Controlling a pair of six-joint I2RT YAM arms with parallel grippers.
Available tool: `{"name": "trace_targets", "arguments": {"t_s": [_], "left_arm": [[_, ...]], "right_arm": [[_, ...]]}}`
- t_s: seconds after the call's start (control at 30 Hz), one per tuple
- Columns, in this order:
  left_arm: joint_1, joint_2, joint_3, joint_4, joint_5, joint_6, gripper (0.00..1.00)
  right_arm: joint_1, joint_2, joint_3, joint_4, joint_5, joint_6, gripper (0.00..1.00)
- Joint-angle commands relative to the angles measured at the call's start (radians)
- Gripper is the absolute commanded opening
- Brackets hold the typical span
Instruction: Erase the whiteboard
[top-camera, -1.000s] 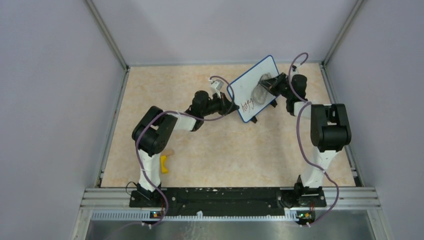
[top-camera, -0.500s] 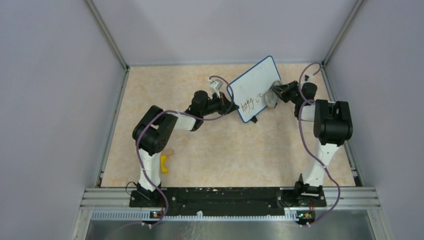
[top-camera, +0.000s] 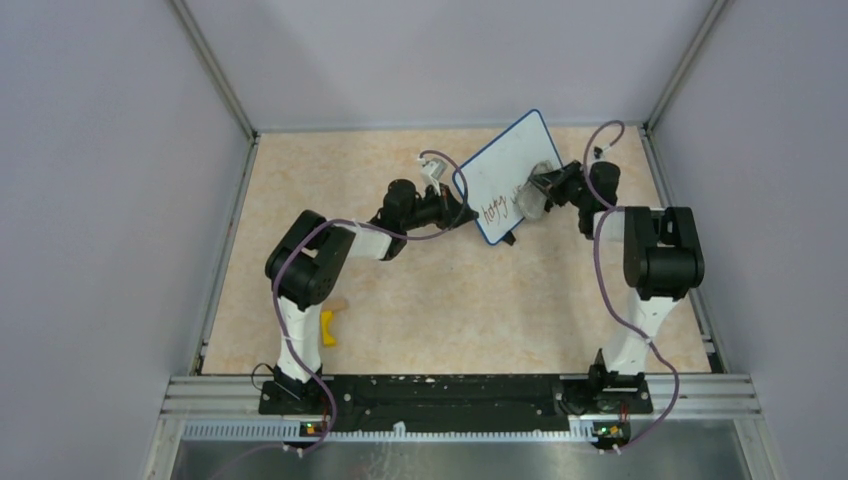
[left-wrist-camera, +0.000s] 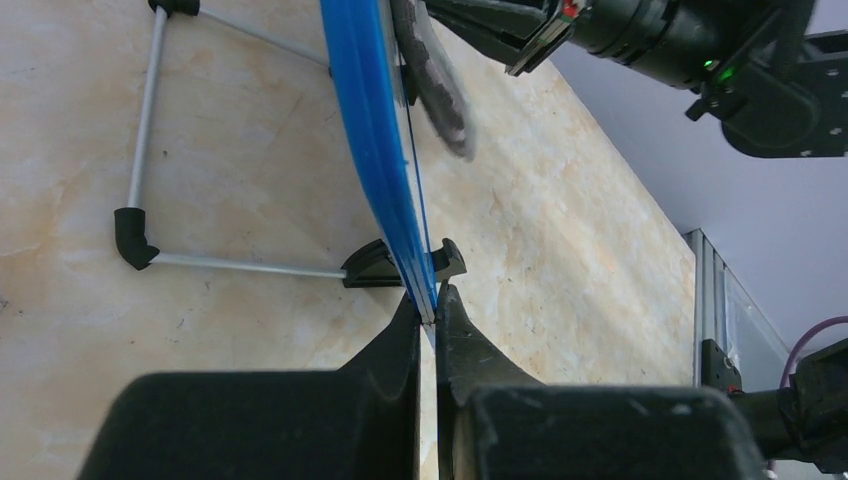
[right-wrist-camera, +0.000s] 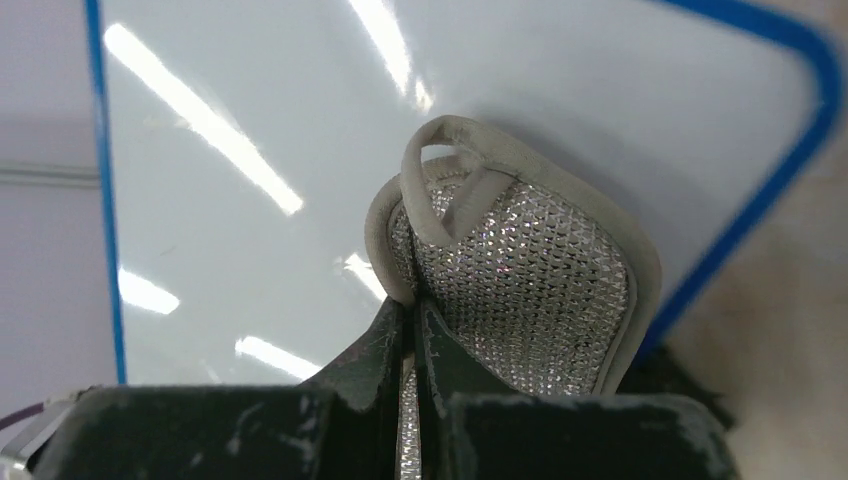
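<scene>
The wiping step is in hand. The right gripper (right-wrist-camera: 412, 322) is closed on the edge of a grey scrubbing pad (right-wrist-camera: 520, 290) with silver mesh. The pad is tilted, with its free end off the whiteboard (right-wrist-camera: 250, 130), just ahead of the gripper's fingers. The left gripper (left-wrist-camera: 428, 308) is pinched on the blue frame (left-wrist-camera: 375, 130) at the left edge of the board, close to the wire stand (left-wrist-camera: 148, 110), so the board stands steady. In the top view some reddish handwriting (top-camera: 493, 210) is on the board between the pad and the left gripper. I judge that the next move must carry the pad toward the left gripper, over these marks, pressing on the board while the left grip resists the push
</scene>
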Motion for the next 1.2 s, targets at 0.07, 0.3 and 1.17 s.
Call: {"name": "trace_targets", "arguments": {"t_s": [0.07,0.3,1.17], "left_arm": [[-0.01,0.052,0.014,-0.123,0.034,0.048,0.0],[-0.009,0.04,0.013,-0.135,0.033,0.05,0.0],[-0.007,0.051,0.018,-0.13,0.049,0.025,0.0]], "right_arm": [[0.149,-0.11,0.096,-0.006,-0.035,-0.02,0.0],[0.08,-0.008,0.13,0.025,-0.038,0.035,0.0],[0.186,-0.12,-0.01,0.087,-0.055,0.065,0.0]]}}
